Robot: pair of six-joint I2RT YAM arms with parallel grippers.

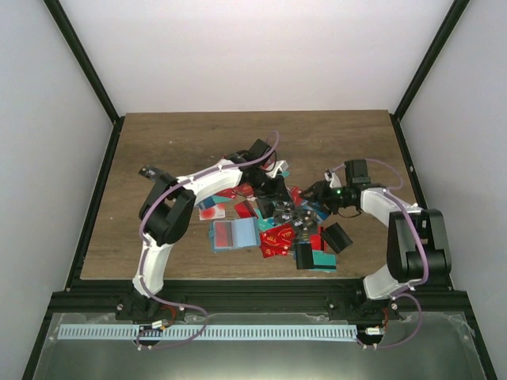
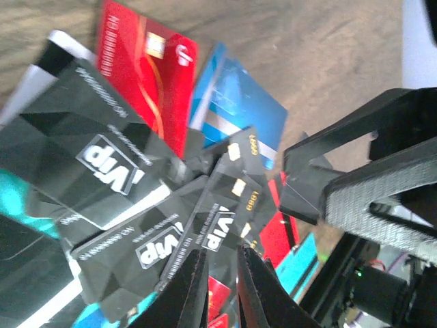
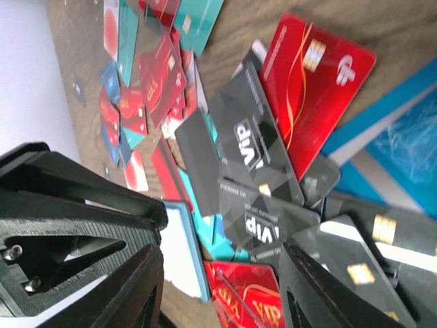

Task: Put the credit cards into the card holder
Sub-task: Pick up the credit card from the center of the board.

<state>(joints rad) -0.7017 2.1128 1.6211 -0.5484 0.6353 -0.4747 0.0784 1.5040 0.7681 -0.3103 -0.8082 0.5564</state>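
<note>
The credit cards [image 1: 277, 235] lie heaped mid-table, red, teal, blue and black ones. The card holder [image 1: 234, 234], a teal-blue wallet, lies open at the heap's left edge. My left gripper [image 1: 279, 198] is just above the heap. In the left wrist view its fingers [image 2: 222, 256] are closed to a narrow gap above the lower end of a black VIP card [image 2: 218, 229]; more black cards fan out around it, beside a red card [image 2: 147, 61]. My right gripper [image 1: 313, 194] hovers close to the right. Its fingers [image 3: 222, 273] stand wide apart over black and red cards [image 3: 317, 82], holding nothing.
Black blocky cases [image 1: 305, 255] [image 1: 337, 236] lie at the heap's near right. The two grippers are very close: a right finger [image 2: 382, 198] fills the left wrist view's right side. Bare wood [image 1: 238, 142] lies behind the heap, inside the black frame.
</note>
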